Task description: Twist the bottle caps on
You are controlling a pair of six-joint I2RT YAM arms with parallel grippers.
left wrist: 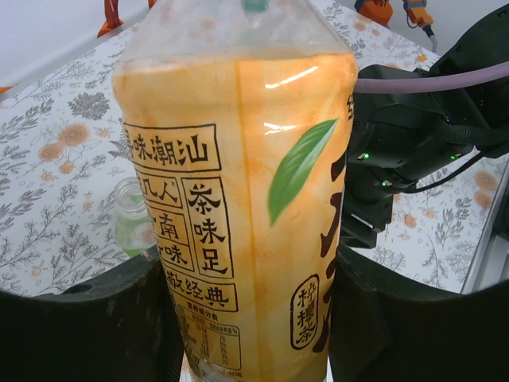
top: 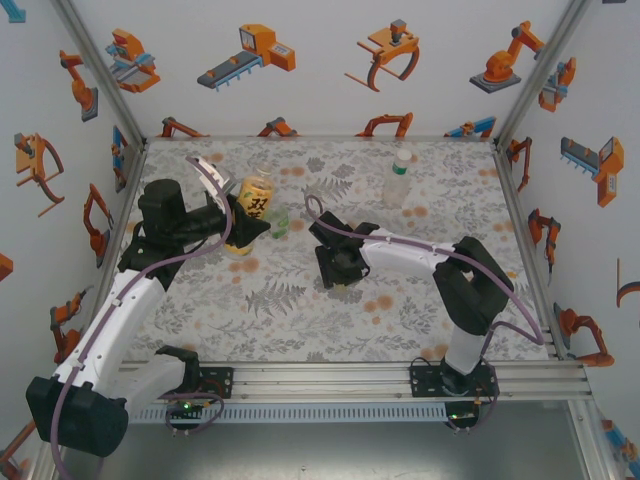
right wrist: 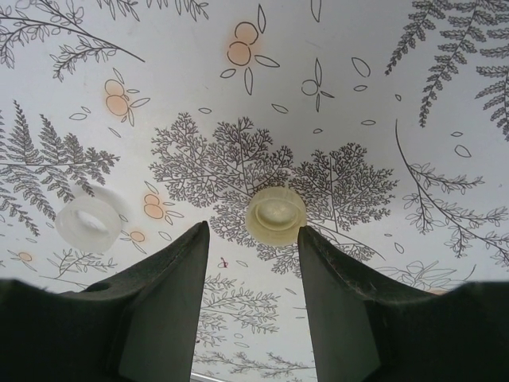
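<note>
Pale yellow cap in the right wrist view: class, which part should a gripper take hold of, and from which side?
Grip the pale yellow cap across its round side wall, coming straight down from above. It lies flat on the table, so only the wall offers opposed faces. The right gripper holds its jaws apart near it; the white cap lies aside.

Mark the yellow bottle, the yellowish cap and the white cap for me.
yellow bottle (left wrist: 238,223): left wrist view, on its label.
yellowish cap (right wrist: 276,215): right wrist view, its middle.
white cap (right wrist: 87,223): right wrist view, its middle.
</note>
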